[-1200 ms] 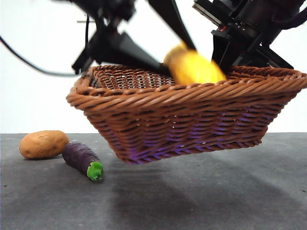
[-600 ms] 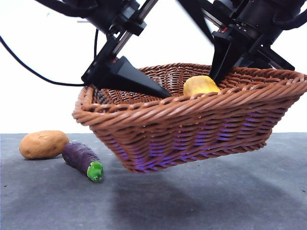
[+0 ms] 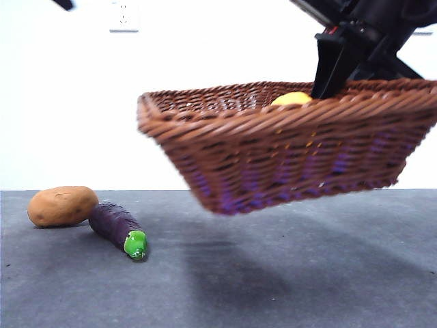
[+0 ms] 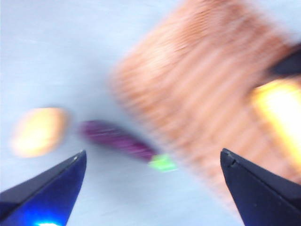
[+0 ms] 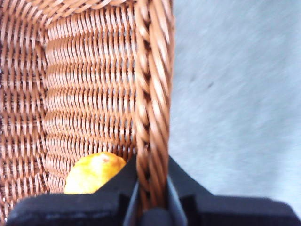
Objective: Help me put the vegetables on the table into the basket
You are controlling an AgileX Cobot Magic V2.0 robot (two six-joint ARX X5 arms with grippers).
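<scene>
The brown wicker basket (image 3: 293,147) hangs tilted above the table (image 3: 287,273), with my right gripper (image 3: 334,68) shut on its braided rim (image 5: 151,117) at the right side. The smooth yellow item (image 3: 292,98) lies inside it, close to that gripper (image 5: 151,188), and shows again against the weave. The orange-brown potato (image 3: 63,206) and the purple eggplant (image 3: 117,227) with a green cap lie on the table at the left, close together. My left gripper (image 4: 153,153) is open and empty, high above the eggplant (image 4: 120,141) and potato (image 4: 37,132); that view is blurred.
A black tip of the left arm (image 3: 65,4) shows at the top left corner. A white wall with an outlet (image 3: 124,17) stands behind the table. The basket casts a shadow on the table beneath it.
The left arm has pulled up out of the basket and left the front view. The basket has moved right and slightly up. The yellow item now lies lower inside it.
</scene>
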